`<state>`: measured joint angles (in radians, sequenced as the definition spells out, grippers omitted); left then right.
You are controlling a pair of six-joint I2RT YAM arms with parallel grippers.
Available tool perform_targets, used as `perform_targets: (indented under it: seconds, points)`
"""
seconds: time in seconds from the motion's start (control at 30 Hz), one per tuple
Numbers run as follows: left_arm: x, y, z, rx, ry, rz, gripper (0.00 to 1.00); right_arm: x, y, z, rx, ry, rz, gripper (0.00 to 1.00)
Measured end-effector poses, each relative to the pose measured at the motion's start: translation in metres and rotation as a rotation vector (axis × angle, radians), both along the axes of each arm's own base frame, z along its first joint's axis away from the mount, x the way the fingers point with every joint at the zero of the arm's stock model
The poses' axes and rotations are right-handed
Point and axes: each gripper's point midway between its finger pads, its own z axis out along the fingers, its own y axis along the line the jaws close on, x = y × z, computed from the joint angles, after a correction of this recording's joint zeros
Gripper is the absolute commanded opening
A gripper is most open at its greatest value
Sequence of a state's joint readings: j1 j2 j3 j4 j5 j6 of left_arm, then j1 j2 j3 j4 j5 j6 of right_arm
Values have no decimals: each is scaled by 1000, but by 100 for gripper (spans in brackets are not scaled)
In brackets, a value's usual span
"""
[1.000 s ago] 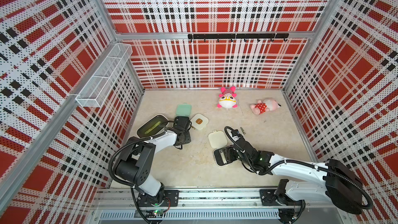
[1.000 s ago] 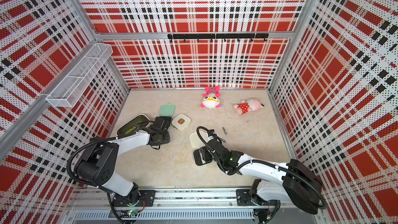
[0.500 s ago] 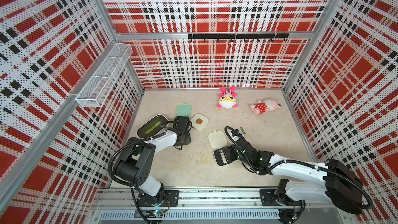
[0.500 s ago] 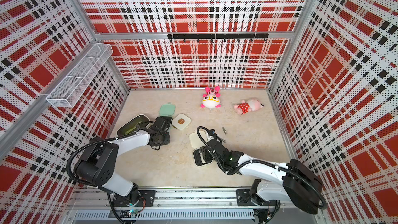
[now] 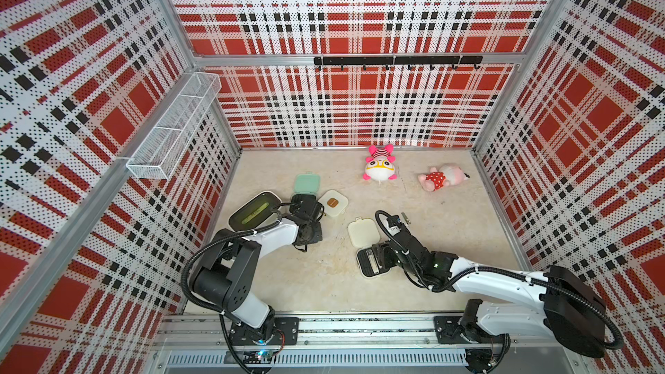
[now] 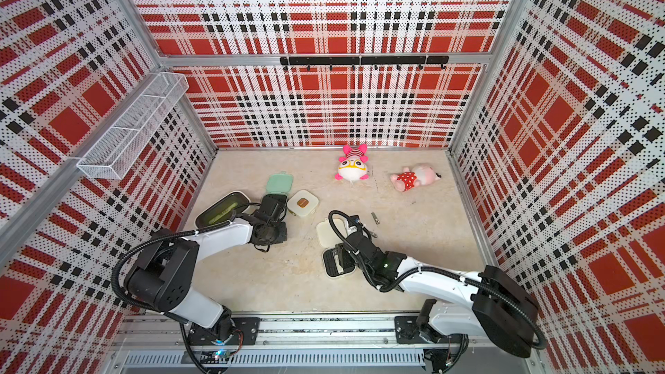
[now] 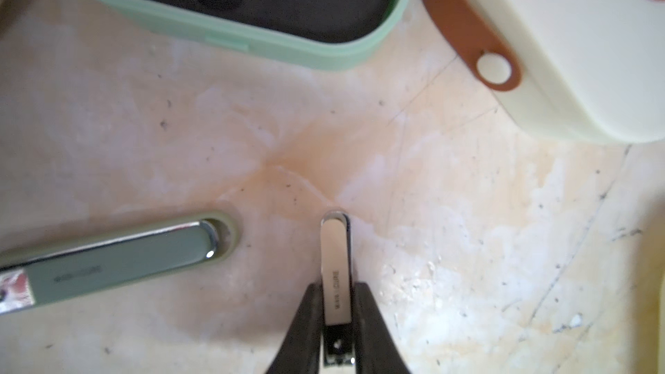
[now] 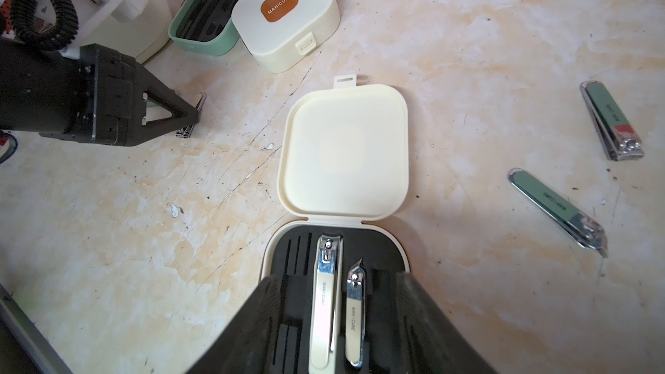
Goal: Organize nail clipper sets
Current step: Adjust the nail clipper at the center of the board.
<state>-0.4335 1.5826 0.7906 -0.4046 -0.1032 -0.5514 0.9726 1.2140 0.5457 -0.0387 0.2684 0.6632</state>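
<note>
light: bright, even | shadows: soft, faint | top views: sharp, edges bowed | left wrist: silver clipper (image 7: 336, 264) sharp, mint case (image 7: 223, 35) blurred

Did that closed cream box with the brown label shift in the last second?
No. The closed cream box sits in the same spot beside the open mint case.

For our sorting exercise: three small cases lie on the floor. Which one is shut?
The cream case with the brown label. The green case and the other cream case both lie open.
</note>
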Motion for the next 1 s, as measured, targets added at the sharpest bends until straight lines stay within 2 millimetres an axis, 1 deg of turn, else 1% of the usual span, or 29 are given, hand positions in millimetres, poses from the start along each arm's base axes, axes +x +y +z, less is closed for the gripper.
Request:
perform_targets:
  seconds: [0.1, 0.3, 0.5, 0.7, 0.77, 0.87, 0.97, 1.0]
  points:
    - [-1, -4, 1, -6, 2, -10, 28, 0, 0, 0, -1, -2, -3, 57]
    - [-4, -8, 0, 6, 19, -32, 22, 2, -2, 1, -4, -7, -10, 57]
    - [-6, -13, 0, 27, 35, -60, 13, 3, -4, 2, -8, -13, -22, 57]
    - [-12, -18, 4, 46, 64, -95, 12, 4, -9, 6, -3, -21, -51, 57]
    - [-11, -23, 10, 49, 65, -113, 12, 7, -14, 9, -1, -19, -82, 57]
    - [-2, -42, 31, 39, 29, -162, 12, 12, -25, 12, 8, -7, -135, 57]
    - [11, -74, 62, 9, -43, -237, 13, 21, -46, 15, 21, 9, -224, 56]
    - [14, -88, 75, -5, -73, -272, 13, 24, -55, 17, 30, 14, -259, 56]
